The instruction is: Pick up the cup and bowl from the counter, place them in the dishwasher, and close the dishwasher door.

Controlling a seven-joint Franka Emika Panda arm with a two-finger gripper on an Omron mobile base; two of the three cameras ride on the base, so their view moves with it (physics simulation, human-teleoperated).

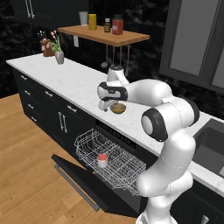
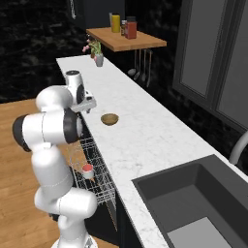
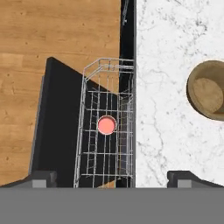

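**Cup in the rack, bowl on the counter, gripper open above**

The counter is the biggest thing here, a long white marble top that runs under the gripper and far away to both sides of it. The gripper hangs over the front edge of the counter, pointing down, with its jaws spread wide and nothing between them; in the hand view the two fingertips stand far apart at the bottom.

Below the gripper, the dishwasher is open in the black cabinets. The dishwasher door stands tilted, folded partway down toward the wooden floor, with its long grey handle at the outer edge. The white wire rack is pulled out above the door, straight under the gripper.

The bowl stands on the counter just beside the gripper, on its far side from the rack, not touched. The cup stands upright in the rack, red inside facing up, well below the gripper.
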